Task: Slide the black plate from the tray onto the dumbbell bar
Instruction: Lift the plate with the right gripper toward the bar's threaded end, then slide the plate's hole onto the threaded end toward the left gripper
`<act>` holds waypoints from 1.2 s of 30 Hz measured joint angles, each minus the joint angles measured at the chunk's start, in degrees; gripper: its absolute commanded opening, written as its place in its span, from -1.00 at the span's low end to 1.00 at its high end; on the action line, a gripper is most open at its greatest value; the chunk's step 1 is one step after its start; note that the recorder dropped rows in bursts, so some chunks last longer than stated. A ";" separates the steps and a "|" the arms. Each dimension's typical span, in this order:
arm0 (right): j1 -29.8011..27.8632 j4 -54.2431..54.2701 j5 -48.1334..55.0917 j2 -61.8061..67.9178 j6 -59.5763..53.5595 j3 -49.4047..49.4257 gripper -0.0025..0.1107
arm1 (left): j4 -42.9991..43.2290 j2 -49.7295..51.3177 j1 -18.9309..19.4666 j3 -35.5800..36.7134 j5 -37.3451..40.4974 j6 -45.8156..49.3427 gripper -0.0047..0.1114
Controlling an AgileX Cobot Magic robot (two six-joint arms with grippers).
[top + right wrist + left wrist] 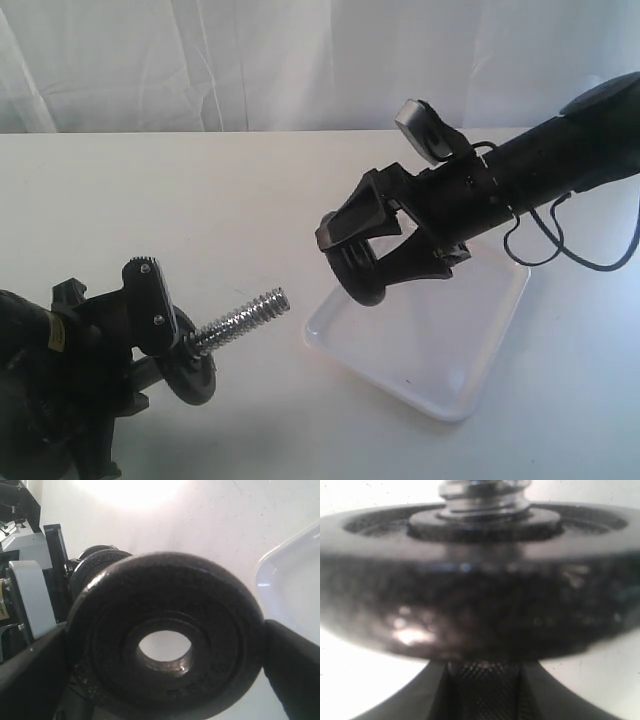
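Observation:
My right gripper (368, 252) is shut on the black plate (358, 272), holding it by the rim above the near-left corner of the white tray (470, 340). In the right wrist view the black plate (215, 610) fills the frame with its centre hole showing. It faces the dumbbell bar (245, 312), and a gap of bare table separates it from the bar's threaded tip. My left gripper (158, 318) is shut on the bar's knurled middle (485, 685) and tilts its threaded end up to the right. Another black disc (192, 375) sits on the bar next to the fingers.
A white curtain hangs behind the white table (200, 200). The right arm's cable (560, 250) loops over the tray's far side. The tray holds nothing visible. In the right wrist view the left gripper's body (30, 600) shows beyond the plate.

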 measured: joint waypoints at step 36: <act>5.60 5.01 0.00 0.00 -1.35 0.00 -0.96 | -0.23 -2.44 0.00 0.00 0.11 -0.43 -0.92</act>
